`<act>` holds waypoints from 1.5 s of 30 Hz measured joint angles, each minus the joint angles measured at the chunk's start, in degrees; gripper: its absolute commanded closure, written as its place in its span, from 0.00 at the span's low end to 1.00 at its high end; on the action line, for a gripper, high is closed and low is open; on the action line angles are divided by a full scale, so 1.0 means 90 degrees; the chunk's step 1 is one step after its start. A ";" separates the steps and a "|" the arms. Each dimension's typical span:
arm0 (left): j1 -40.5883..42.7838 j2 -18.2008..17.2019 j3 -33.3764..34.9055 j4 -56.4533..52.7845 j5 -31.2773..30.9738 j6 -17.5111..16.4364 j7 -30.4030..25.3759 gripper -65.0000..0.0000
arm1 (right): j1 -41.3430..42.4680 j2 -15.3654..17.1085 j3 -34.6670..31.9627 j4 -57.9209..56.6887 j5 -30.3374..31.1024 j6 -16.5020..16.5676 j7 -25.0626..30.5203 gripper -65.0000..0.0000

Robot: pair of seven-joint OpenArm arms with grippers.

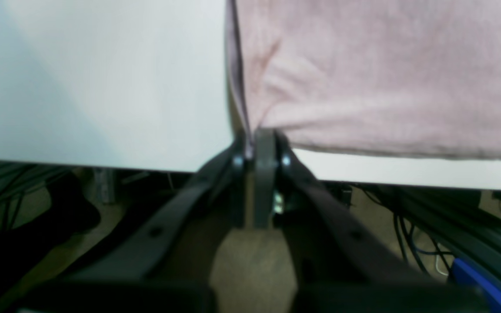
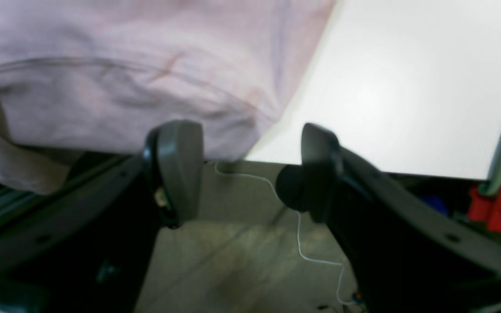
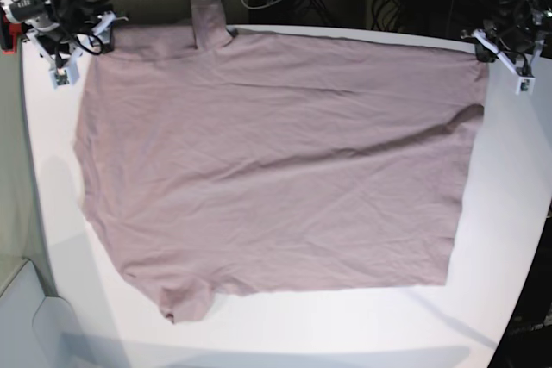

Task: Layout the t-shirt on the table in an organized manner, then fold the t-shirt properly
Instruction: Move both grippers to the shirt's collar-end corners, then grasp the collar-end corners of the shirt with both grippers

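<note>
The t-shirt [image 3: 276,161] lies spread flat over the middle of the white bench [image 3: 509,239], its hem side toward 3 o'clock in the base view and its sleeves toward 9 o'clock. One sleeve sticks out at about 7 o'clock near the front edge; the other pokes past the far edge at about 11 o'clock. Light wrinkles run across the cloth.

The left claw [image 1: 261,139] sits at the far corner at about 2 o'clock in the base view. In the left wrist view its jaws are pressed together on the corner of the t-shirt [image 1: 381,74], right at the bench [image 1: 98,82] edge, with the fabric pulled into small creases at the pinch.

The right claw [image 2: 250,167] is at about 10 o'clock in the base view, beyond the far edge. In the right wrist view its jaws stand wide apart with nothing between them. The t-shirt [image 2: 124,65] hangs a little over the bench [image 2: 407,95] edge just ahead of the fingertips [image 2: 181,148].
</note>
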 measured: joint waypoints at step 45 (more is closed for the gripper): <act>0.0002 0.0002 0.0000 0.0005 -0.0022 0.0000 0.0000 1.00 | 0.0061 -0.0119 -0.0216 -0.0906 -0.0175 -0.0007 -0.0024 1.00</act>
